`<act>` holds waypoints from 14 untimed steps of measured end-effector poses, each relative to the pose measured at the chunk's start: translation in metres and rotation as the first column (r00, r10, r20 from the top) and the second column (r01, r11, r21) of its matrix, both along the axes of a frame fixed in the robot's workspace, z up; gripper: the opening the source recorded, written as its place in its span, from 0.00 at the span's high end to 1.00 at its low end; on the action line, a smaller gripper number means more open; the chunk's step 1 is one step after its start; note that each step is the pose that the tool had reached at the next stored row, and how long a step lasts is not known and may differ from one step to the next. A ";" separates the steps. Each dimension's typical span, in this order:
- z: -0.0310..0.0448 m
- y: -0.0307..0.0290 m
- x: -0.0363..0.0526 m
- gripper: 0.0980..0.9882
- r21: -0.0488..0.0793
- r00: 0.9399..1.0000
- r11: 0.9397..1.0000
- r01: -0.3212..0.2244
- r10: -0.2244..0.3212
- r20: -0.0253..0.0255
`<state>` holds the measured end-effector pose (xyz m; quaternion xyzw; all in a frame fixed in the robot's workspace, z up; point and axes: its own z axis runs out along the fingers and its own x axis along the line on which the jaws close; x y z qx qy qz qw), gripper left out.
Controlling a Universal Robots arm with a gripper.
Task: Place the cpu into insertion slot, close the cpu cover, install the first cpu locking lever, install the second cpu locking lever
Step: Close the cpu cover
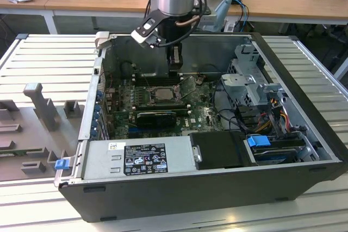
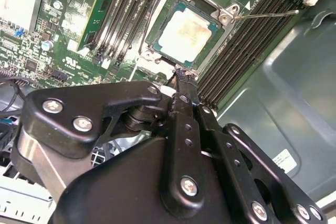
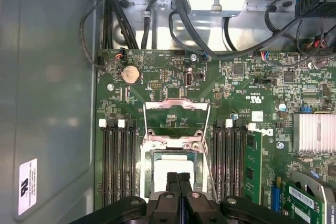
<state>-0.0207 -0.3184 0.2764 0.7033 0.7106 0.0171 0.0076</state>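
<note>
In the exterior view an open black computer case [image 1: 206,188] lies on its side on the ribbed grey metal bench [image 1: 49,58]. The arm's black two-fingered hand [image 1: 174,68] hangs inside the case, just above the green motherboard [image 1: 201,113]. Near its tips sits the square black-framed insertion slot [image 1: 148,97] with the flat square silver-grey cpu [image 1: 162,95] lying in it. The thin dark metal cpu cover [image 1: 188,85] stands tilted up on the exterior view's right of the slot

In the second wrist view the hand [image 2: 181,77] has its fingers pressed together with nothing between them, tips at the edge of the insertion slot [image 2: 206,51]. The cpu [image 2: 185,31] lies flat inside. A thin silver lever rod [image 2: 265,14] reaches out over the long black memory slots [image 2: 247,40]

In the first wrist view the hand [image 3: 178,178], fingers together, hovers over the pale cpu [image 3: 163,163]. The cpu cover [image 3: 177,104] stands open beyond it, green board showing through its window
</note>
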 end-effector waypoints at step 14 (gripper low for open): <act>0.0011 0.0000 0.0296 0.99 0.001 1.000 1.000 0.000 0.000 -0.016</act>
